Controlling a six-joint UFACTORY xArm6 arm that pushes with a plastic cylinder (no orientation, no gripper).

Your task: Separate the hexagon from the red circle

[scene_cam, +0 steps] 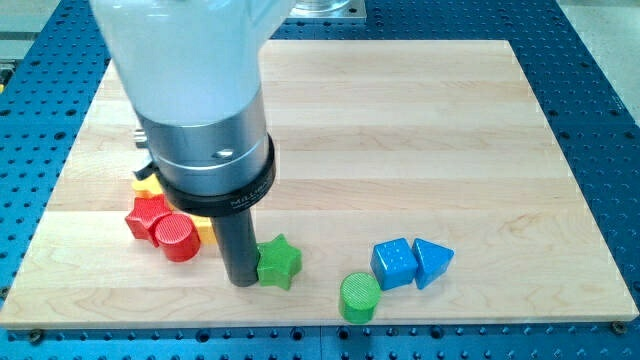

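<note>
The red circle (177, 239) lies at the view's lower left, touching a red star (146, 215) on its left. A yellow block (206, 232), mostly hidden by the arm, sits against the red circle's right side; its shape cannot be made out. Another yellow piece (146, 185) shows above the red star, also largely hidden. My tip (243, 283) rests on the board just right of the red circle and the yellow block, and against the left side of a green star (279, 262).
A green circle (360, 297) lies near the bottom edge, right of the star. A blue cube (394, 264) and a blue triangle (433, 262) touch each other further right. The arm's wide body (200, 110) hides the board's upper left.
</note>
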